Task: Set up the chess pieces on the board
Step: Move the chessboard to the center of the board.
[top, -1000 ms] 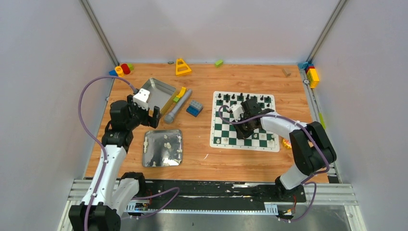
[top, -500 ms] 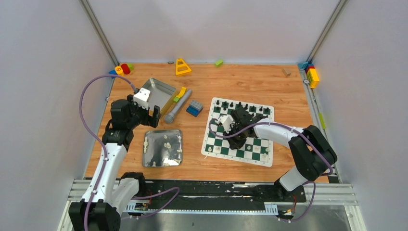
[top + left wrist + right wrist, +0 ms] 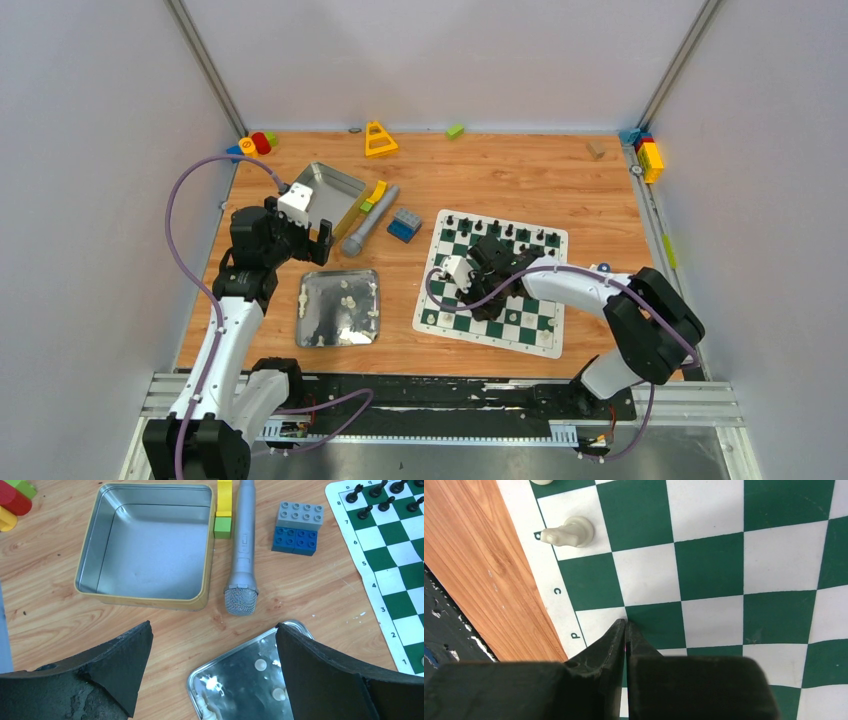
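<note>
The green and white board (image 3: 540, 322) lies skewed on the right half of the table. Black chess pieces (image 3: 505, 232) stand along its far rows. A cream knight (image 3: 569, 532) stands upright on a white square near the lettered edge. My right gripper (image 3: 478, 312) (image 3: 625, 622) is shut with nothing in it, its tips down on the board near the "d" mark. More cream pieces (image 3: 260, 664) lie in the silver tray (image 3: 303, 300). My left gripper (image 3: 300, 243) (image 3: 212, 625) hangs open above the wood beside that tray.
An empty square tin (image 3: 325, 190) sits behind the tray, with a silver microphone (image 3: 368, 222), a yellow-green block (image 3: 373, 195) and a blue-grey block (image 3: 404, 224) to its right. A yellow triangle (image 3: 379, 139) and coloured blocks lie along the back wall and in the corners.
My shut right gripper has moved left and toward the near edge, and the board has slid with it and turned slightly. The left arm has stayed still.
</note>
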Controlling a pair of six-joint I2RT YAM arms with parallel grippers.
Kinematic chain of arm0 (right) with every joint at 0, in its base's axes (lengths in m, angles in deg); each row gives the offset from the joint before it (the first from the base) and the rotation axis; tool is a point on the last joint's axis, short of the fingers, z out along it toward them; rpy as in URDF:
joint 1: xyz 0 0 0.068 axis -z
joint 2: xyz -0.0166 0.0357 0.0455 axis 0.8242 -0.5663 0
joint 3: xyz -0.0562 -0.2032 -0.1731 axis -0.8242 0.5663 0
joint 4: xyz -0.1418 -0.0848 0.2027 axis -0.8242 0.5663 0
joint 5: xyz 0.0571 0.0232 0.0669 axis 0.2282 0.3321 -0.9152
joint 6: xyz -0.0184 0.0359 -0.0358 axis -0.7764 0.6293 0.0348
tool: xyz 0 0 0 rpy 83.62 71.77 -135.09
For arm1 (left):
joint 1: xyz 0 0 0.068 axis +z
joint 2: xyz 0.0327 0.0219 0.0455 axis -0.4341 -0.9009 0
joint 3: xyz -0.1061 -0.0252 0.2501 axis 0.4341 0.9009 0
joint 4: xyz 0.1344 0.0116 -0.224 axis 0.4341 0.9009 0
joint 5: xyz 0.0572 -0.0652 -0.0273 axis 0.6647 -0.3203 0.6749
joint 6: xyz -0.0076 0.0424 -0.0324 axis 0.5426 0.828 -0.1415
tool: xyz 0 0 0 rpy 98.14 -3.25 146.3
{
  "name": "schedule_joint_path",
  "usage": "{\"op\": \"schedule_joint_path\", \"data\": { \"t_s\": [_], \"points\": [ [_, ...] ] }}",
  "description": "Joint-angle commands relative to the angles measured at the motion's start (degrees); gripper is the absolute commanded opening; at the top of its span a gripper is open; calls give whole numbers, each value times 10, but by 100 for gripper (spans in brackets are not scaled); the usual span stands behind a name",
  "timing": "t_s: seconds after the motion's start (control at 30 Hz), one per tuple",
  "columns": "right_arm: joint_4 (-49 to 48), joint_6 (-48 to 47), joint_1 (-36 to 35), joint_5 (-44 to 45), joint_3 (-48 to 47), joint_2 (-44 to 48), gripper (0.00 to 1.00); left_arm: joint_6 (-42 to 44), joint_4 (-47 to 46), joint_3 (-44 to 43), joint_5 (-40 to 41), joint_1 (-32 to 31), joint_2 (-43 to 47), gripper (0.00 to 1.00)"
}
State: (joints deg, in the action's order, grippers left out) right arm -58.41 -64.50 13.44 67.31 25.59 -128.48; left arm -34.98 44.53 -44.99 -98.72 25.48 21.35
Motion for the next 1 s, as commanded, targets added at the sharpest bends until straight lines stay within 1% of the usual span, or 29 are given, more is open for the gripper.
{"op": "schedule_joint_path", "data": {
  "t_s": [0.0,0.13,0.17,0.3,0.33,0.47,0.6,0.8,0.97],
  "points": [
    [58,-17,-7,29,-2,17,9,14,1,-18,-4,0,4,100],
    [71,-8,-7,24,-67,22,26,15,0,-17,-6,0,5,100],
    [72,-5,-6,25,-83,19,28,15,-1,-17,-6,0,6,100],
    [68,2,-6,27,-139,-1,34,13,-3,-17,-9,0,8,100],
    [64,4,-5,28,-152,-8,33,14,-4,-17,-9,0,9,100],
    [33,13,-3,45,-196,-52,26,13,-7,-14,-11,0,16,100],
    [2,22,-1,56,-244,-121,18,13,-11,-12,-11,0,27,100],
    [-22,24,5,74,-296,-202,13,12,-13,-11,-12,0,39,100],
    [-24,26,9,67,-314,-228,12,12,-15,-10,-14,0,41,100]
  ]
}}
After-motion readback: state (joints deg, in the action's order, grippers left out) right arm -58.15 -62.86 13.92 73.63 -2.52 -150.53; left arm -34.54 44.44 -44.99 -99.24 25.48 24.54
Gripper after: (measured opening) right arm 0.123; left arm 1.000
